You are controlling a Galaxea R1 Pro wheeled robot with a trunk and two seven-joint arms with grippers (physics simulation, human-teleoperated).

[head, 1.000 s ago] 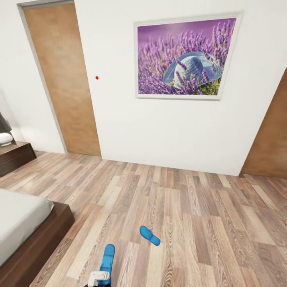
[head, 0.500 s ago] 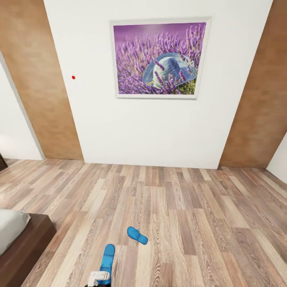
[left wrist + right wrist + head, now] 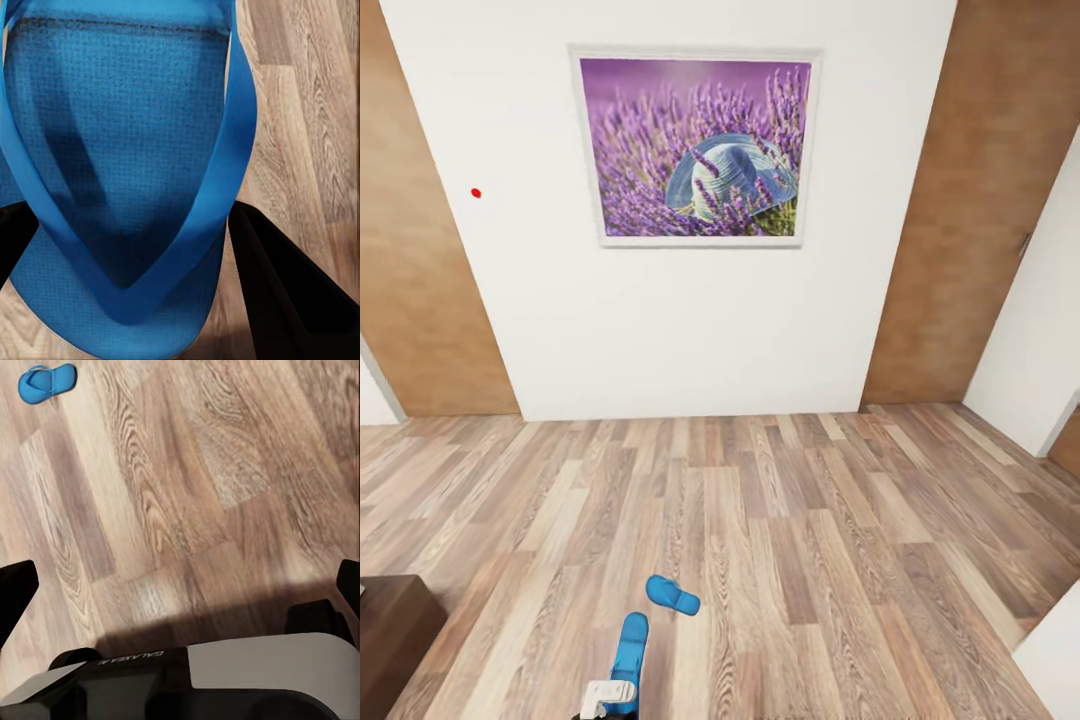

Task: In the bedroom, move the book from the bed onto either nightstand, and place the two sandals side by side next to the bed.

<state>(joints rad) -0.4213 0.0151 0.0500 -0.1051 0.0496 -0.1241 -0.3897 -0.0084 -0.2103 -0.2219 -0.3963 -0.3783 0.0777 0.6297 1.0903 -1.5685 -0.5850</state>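
Now left jaws (image 3: 127,247) grip one sandal (image 3: 112,150); other sandal (image 3: 672,595) on floor (image 3: 840,560).

A white wall (image 3: 690,330) bears a lavender picture (image 3: 695,145) between brown panels, above wood-plank floor (image 3: 810,560).

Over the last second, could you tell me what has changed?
The camera swung right: the painting slid left in view and the bed nearly left it. The left gripper still holds one sandal; the other sandal still lies on the floor.

loose sandal (image 3: 672,595) on floor (image 3: 840,560), bed corner (image 3: 390,625) apparently left
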